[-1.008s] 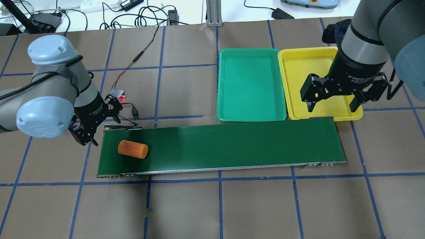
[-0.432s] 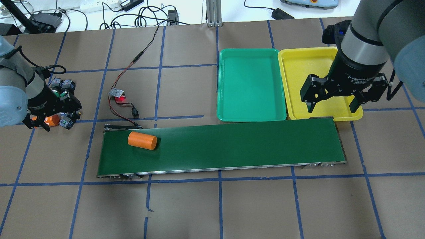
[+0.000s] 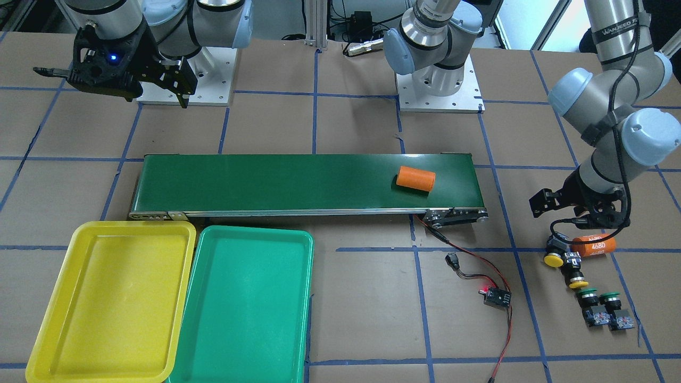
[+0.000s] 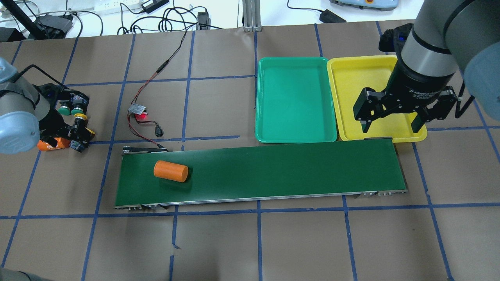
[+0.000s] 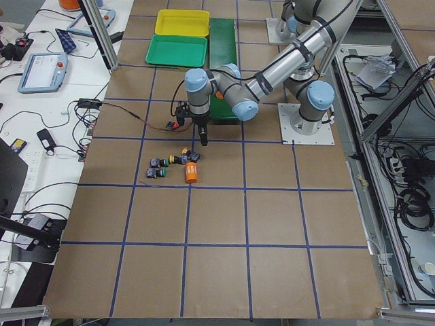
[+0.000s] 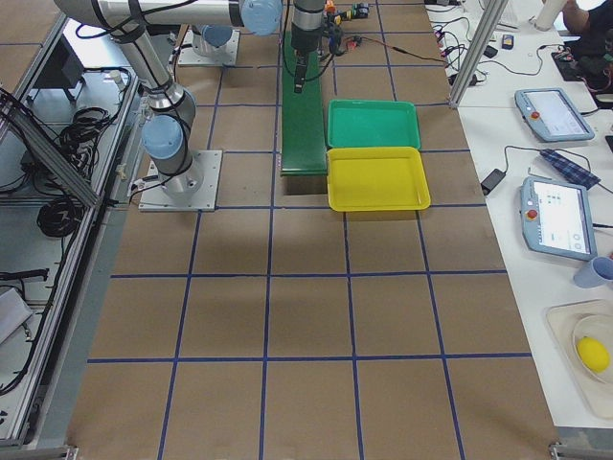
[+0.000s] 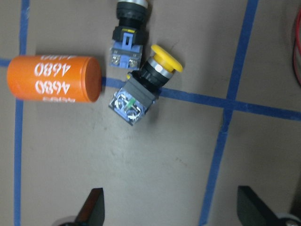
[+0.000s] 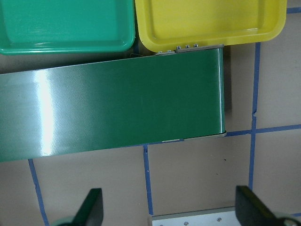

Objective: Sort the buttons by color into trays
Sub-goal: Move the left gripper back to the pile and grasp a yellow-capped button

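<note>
Four buttons lie together on the table off the belt's left end: two yellow-capped [image 3: 553, 259] [image 3: 577, 282] and two green-capped [image 3: 588, 293] [image 3: 611, 299]. My left gripper [image 3: 580, 217] hovers open and empty just over this cluster. In the left wrist view a yellow button [image 7: 165, 60] lies tilted ahead of the open gripper [image 7: 171, 209]. My right gripper [image 4: 390, 125] hangs open and empty high over the belt's right end. The green tray [image 4: 295, 99] lies beside the yellow tray. Both trays hold nothing.
A long dark green conveyor belt [image 4: 273, 171] carries an orange cylinder [image 4: 170, 171] near its left end. A second orange cylinder marked 4680 [image 3: 594, 246] lies beside the buttons. A small circuit board with red and black wires [image 4: 138, 109] lies behind the belt's left end.
My left arm has swung left from the belt's end to above the button cluster. The orange cylinder on the belt has moved a little right. The right arm has not moved.
</note>
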Robot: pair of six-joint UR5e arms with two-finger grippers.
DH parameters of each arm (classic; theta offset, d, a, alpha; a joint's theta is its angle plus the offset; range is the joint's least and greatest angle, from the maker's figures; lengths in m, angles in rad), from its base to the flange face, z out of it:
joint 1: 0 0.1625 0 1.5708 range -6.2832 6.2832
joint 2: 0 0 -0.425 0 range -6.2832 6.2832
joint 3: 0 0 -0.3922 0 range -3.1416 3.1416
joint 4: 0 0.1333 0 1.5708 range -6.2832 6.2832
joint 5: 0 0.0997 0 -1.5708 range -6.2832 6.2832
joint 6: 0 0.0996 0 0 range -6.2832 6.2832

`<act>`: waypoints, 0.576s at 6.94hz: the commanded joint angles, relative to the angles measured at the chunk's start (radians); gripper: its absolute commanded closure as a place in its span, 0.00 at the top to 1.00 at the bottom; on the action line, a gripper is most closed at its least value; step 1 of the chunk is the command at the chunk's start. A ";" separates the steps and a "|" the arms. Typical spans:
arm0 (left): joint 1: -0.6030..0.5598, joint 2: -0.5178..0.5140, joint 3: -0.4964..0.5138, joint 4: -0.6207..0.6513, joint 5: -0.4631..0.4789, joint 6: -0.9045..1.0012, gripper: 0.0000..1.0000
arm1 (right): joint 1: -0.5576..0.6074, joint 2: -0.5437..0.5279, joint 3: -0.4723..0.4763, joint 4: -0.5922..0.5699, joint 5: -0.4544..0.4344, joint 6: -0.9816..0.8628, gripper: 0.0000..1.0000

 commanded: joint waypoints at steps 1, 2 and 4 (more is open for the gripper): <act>0.002 -0.089 0.002 0.120 -0.002 0.288 0.98 | 0.000 0.001 0.002 0.005 0.000 0.000 1.00; 0.002 -0.123 0.008 0.144 -0.002 0.407 0.98 | 0.000 0.001 0.002 0.006 0.000 0.000 1.00; 0.004 -0.160 0.019 0.174 -0.002 0.452 0.99 | 0.000 0.001 0.003 0.008 0.000 0.000 1.00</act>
